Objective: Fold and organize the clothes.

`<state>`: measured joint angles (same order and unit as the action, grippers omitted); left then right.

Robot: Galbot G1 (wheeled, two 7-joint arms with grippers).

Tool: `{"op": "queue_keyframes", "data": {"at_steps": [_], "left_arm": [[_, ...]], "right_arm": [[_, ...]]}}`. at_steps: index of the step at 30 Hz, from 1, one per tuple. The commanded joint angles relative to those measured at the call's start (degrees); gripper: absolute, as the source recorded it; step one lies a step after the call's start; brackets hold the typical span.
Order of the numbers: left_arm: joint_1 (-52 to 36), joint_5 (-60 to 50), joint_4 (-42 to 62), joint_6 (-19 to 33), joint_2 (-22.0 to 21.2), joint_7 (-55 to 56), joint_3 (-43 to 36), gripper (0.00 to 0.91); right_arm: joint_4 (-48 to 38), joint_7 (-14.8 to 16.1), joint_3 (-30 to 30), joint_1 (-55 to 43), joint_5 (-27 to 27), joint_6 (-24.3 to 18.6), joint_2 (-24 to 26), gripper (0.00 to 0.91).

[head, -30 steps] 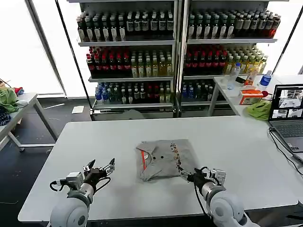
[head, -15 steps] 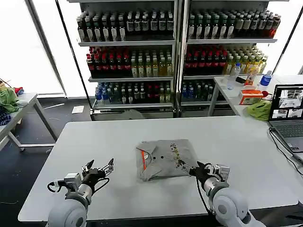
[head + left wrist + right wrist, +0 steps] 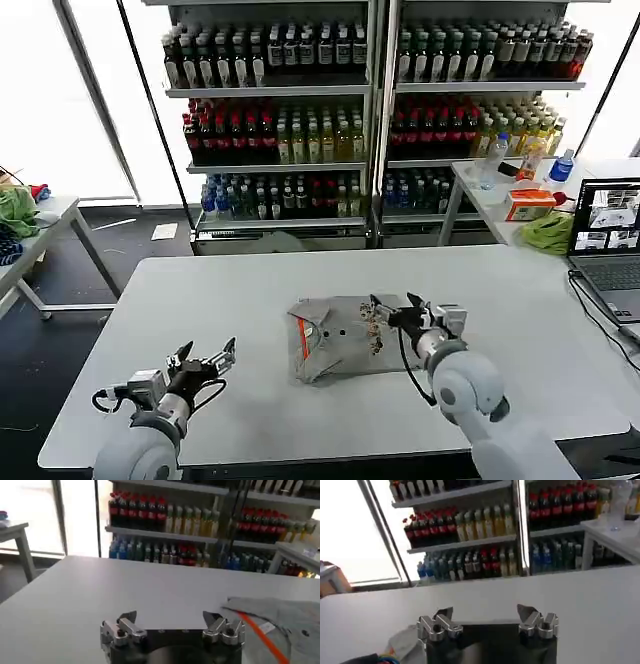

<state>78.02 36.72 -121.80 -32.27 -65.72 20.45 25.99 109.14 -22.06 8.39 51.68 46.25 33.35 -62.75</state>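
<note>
left tool (image 3: 206, 356): near edge of the tabletop (image 3: 200, 300), on your left, hovering low over bare surface. Fingers spread wide, nothing between them. Left wrist view confirms it (image 3: 171, 621): both fingertips apart, bare tabletop ahead. Well apart from the shirt. Looks idle.

right tool (image 3: 392, 308): farther in, over the right half of the shirt, raised clear of the cloth near the chest print. Fingers apart, no fabric pinched that you can see. Right wrist view (image 3: 485, 614) shows the same spread, with bare tabletop beyond and a bit of grey cloth at the near corner. The tips don't touch the cloth.

T-shirt (image 3: 340, 338): middle of the tabletop, light grey, lying in a compact, roughly square packet. Orange inner collar (image 3: 301, 333) faces up on its left side, small multicoloured print (image 3: 372, 325) on its right side. Left wrist view shows its collar end (image 3: 272, 625) flat on the surface.

fold state: sleeves and hem look tucked in already, so your main folds read as done. Near edge is a bit rumpled, not crisp.

left to do: probably a final smoothing or one more fold, then moving the packet to wherever it belongs. You can see just one shirt on this tabletop and no stack, so the organizing part looks unstarted.

risk: right tool sits over the folded layers; a drag on them could open the packet.

background: drink shelves (image 3: 365, 110) behind, laptop (image 3: 606, 235) at far right. Not involved.
</note>
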Motion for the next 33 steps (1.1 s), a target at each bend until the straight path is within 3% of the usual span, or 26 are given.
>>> {"op": "queue_keyframes", "data": {"at_steps": [1,5,11,25,33], "left_arm": [[1.6,0.0,-0.5,0.1,-0.6,-0.1,1.2,0.907],[1.8,0.0,-0.4,0.1,-0.9,-0.1,1.1,0.907],[1.9,-0.1,-0.6,0.1,-1.9,-0.1,0.8,0.907],[3.1,-0.2,-1.4,0.1,-1.6,-0.1,0.8,0.907],[4.6,-0.3,-2.2,0.0,-2.2,-0.3,1.5,0.907]], "right_arm": [[-14.4,2.9,-8.6,-10.0,-7.3,-0.1,-1.8,0.907],[-15.1,3.0,-9.2,-10.3,-7.9,0.0,-3.4,0.907],[-15.1,0.5,-10.6,-9.9,-11.5,0.1,-3.6,0.907],[-14.0,2.0,-9.5,-7.9,-11.8,-0.2,-6.0,0.907],[-13.8,2.0,-12.1,-9.2,-13.3,-0.1,-8.3,0.907]]}}
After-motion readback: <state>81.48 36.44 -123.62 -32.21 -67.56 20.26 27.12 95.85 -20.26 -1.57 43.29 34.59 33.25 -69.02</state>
